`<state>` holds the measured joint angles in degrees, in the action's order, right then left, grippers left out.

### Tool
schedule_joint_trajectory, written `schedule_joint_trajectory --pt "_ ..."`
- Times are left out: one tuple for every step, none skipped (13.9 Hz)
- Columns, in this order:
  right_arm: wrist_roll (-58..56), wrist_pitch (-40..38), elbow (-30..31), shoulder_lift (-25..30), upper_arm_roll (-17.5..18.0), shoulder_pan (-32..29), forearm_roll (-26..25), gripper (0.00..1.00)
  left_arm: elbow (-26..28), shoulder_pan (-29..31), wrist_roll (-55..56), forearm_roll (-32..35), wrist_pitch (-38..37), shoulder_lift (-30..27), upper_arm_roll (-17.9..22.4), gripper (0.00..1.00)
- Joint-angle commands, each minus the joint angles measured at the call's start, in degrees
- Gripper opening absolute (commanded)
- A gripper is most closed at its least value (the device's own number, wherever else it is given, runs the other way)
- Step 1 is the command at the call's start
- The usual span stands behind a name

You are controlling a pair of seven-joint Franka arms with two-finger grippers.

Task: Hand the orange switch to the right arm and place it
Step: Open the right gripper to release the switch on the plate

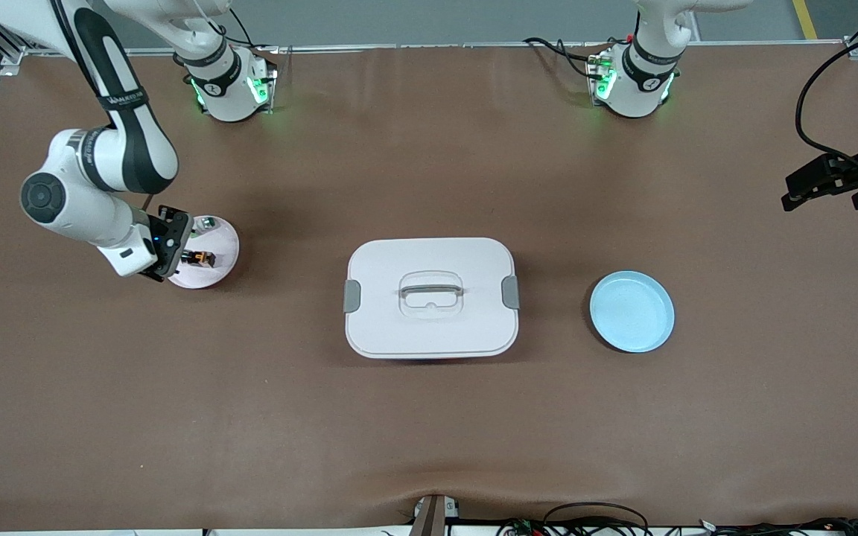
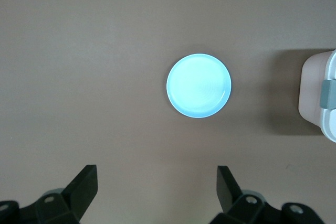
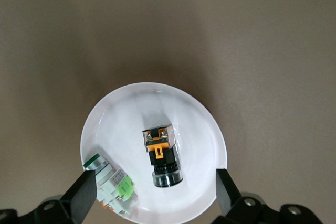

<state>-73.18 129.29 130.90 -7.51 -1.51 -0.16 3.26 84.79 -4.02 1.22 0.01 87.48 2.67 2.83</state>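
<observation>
The orange switch (image 1: 198, 258) (image 3: 161, 153), a small black block with an orange top, lies on its side in a pale round bowl (image 1: 224, 242) (image 3: 131, 114) toward the right arm's end of the table. My right gripper (image 1: 170, 249) (image 3: 156, 187) hangs open just over the bowl, one finger on each side of the switch and neither touching it. A whitish-green and silver part (image 1: 207, 222) (image 3: 113, 184) lies in the same bowl, beside one finger. My left gripper (image 1: 809, 186) (image 2: 156, 182) waits open and empty, up over the left arm's end of the table.
A white lidded box with a handle and grey clips (image 1: 431, 298) (image 2: 320, 98) stands mid-table. A light blue plate (image 1: 631, 311) (image 2: 199, 85) lies between the box and the left arm's end. Cables run along the table edges.
</observation>
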Motion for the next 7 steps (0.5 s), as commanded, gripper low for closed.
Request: schedule_joint_trajectory --pt "5.1 -1.3 0.0 2.1 0.0 0.0 -0.7 1.0 -0.7 -0.3 0.0 -0.6 0.0 0.0 0.2 1.0" --pt "5.8 -1.4 -0.1 2.9 -0.1 -0.1 -0.7 1.0 -0.8 -0.3 0.0 -0.8 0.0 0.0 0.2 1.0" --pt "6.5 -1.8 -0.2 3.8 -0.1 -0.2 -0.7 1.0 -0.7 -0.3 -0.1 -0.9 0.0 0.0 0.1 1.0" --pt "8.4 -2.8 -0.7 4.8 -0.1 -0.2 -0.7 1.0 -0.7 -0.3 -0.1 -0.9 0.0 0.0 0.1 1.0" --pt "10.6 -5.9 -2.7 5.4 -0.1 -0.2 -0.8 1.0 -0.8 -0.3 -0.2 -1.0 0.0 0.0 0.1 1.0" --pt "12.9 -11.0 -6.2 5.4 -0.1 -0.2 -0.9 1.0 -0.8 -0.3 -0.2 -1.0 0.0 0.0 0.1 1.0" --pt "14.9 -16.3 -10.0 5.1 0.0 -0.3 -1.8 1.0 -0.8 -0.3 -0.2 -1.0 0.0 0.0 0.1 1.0"
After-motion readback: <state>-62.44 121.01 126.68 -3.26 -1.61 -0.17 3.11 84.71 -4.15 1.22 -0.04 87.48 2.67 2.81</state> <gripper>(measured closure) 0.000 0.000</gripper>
